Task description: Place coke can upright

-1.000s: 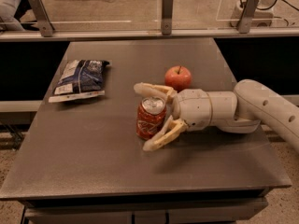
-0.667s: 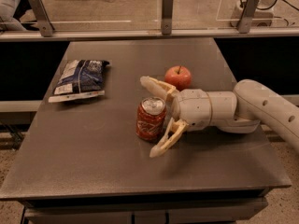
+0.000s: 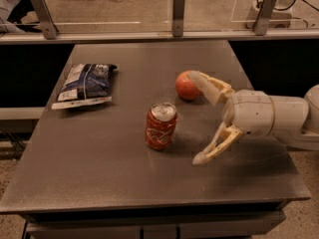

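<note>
The coke can (image 3: pixel 160 126) is red with white script and a silver top. It stands upright near the middle of the grey table (image 3: pixel 114 183). My gripper (image 3: pixel 197 117) is to the right of the can, apart from it, with its two cream fingers (image 3: pixel 212 146) spread wide open and empty. The upper finger reaches in front of the red apple (image 3: pixel 186 86) behind it.
A blue and white chip bag (image 3: pixel 83 83) lies at the left of the table. A rail with metal posts (image 3: pixel 178 6) runs along the far edge. My white arm (image 3: pixel 279 118) extends off to the right over the table's right edge.
The gripper has drawn back to the right with its fingers open. The can stays standing upright where it was.
</note>
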